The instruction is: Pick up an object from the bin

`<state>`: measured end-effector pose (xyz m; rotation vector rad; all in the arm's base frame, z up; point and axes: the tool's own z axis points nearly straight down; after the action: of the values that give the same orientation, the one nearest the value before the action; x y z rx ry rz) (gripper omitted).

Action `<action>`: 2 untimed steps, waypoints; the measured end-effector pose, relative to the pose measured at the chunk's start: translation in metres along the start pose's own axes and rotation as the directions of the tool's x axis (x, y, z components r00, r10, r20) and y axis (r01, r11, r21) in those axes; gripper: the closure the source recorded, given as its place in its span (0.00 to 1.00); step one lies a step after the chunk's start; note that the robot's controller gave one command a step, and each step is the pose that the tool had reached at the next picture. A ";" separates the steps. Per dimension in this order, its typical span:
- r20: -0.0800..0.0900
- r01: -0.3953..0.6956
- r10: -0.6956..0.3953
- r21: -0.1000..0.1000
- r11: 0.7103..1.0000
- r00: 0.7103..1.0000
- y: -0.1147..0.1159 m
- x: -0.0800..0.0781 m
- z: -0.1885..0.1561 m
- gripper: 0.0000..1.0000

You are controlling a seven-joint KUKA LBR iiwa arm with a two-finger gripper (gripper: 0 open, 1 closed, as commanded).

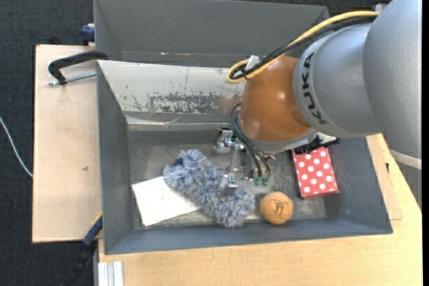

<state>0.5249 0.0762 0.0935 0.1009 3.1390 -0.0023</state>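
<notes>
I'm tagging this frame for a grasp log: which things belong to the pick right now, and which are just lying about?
In the job: hand, low in the bin's middle; fluffy blue cloth, whose right edge lies beneath it; bin.
Lying about: white card, front left; brown ball, front right; red dotted box, right.

Grey metal bin floor [151, 154] bare back-left; fluffy blue yarn cloth [204, 187], tan wooden ball [275, 207], red white-dotted box [315, 172] crowd the front.
</notes>
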 end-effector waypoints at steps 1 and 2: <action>0.003 -0.091 0.091 -0.004 0.996 0.996 0.000 0.001 -0.013 0.00; -0.007 -0.100 0.100 0.002 0.995 0.995 0.027 0.005 0.016 0.00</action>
<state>0.5213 0.1039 0.0776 0.2585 3.1368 -0.0041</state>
